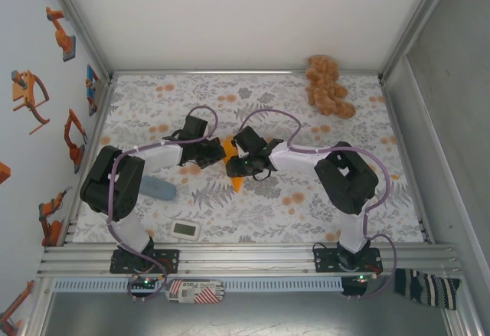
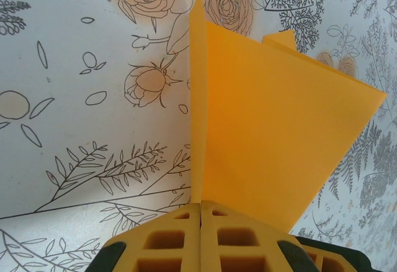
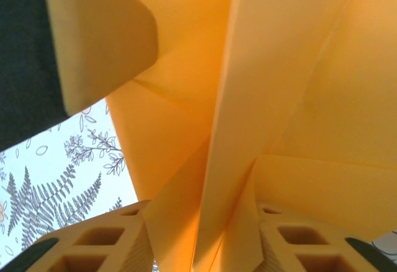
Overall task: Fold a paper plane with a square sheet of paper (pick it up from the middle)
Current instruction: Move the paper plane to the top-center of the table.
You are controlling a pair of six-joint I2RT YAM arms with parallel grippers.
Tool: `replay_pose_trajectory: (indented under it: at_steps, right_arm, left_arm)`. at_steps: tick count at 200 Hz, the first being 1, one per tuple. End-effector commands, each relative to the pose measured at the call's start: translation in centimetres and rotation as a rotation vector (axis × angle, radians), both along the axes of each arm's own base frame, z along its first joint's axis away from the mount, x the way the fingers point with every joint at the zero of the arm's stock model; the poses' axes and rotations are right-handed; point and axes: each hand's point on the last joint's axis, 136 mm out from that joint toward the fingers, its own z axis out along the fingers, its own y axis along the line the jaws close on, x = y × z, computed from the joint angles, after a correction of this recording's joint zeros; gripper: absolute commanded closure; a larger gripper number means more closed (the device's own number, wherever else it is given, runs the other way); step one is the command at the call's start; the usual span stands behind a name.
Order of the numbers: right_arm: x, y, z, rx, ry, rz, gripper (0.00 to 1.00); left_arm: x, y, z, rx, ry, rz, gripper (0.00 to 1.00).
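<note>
The square sheet of paper (image 1: 232,151) is folded into a creased orange wedge held off the floral cloth (image 1: 306,206) at mid table, its tip (image 1: 239,184) pointing toward the near edge. My left gripper (image 1: 219,152) comes in from the left. In the left wrist view it (image 2: 201,206) is shut on the paper's upright crease, and a wide flap (image 2: 273,129) fans to the right. My right gripper (image 1: 245,164) meets the paper from the right. Its fingers (image 3: 205,238) stand apart, with the paper's folds (image 3: 279,67) running down between them.
A tan plush toy (image 1: 328,85) lies at the far right corner. A blue object (image 1: 157,188) rests by the left arm, and a small white device (image 1: 186,230) near the front edge. A striped cloth (image 1: 425,286) hangs off the frame at bottom right.
</note>
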Motion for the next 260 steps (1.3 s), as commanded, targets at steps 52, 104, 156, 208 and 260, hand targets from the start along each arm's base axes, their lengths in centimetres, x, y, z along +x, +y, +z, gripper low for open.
replay_pose_trajectory:
  at_steps: [52,104,156,208,260]
  right_arm:
    - [0.6,-0.8,-0.2,-0.044,-0.019,-0.060,0.78]
    - [0.6,-0.6,-0.9,-0.048,0.005,-0.070,0.76]
    - [0.8,-1.0,-1.0,-0.073,0.002,-0.087,0.84]
    - [2.3,-4.4,1.1,-0.213,-0.112,-0.126,0.93]
    - [4.8,-8.1,0.5,-0.296,-0.092,-0.181,0.96]
  left_arm:
    - [-0.5,-0.1,-0.3,0.001,0.024,-0.012,0.95]
    - [-0.4,-0.3,0.0,-0.006,0.022,-0.011,0.92]
    - [-0.3,-0.3,0.7,-0.012,0.016,-0.009,0.76]
    - [-0.1,3.3,2.7,0.072,-0.041,0.068,0.44]
    - [-1.3,10.2,4.9,0.321,-0.139,0.218,0.09]
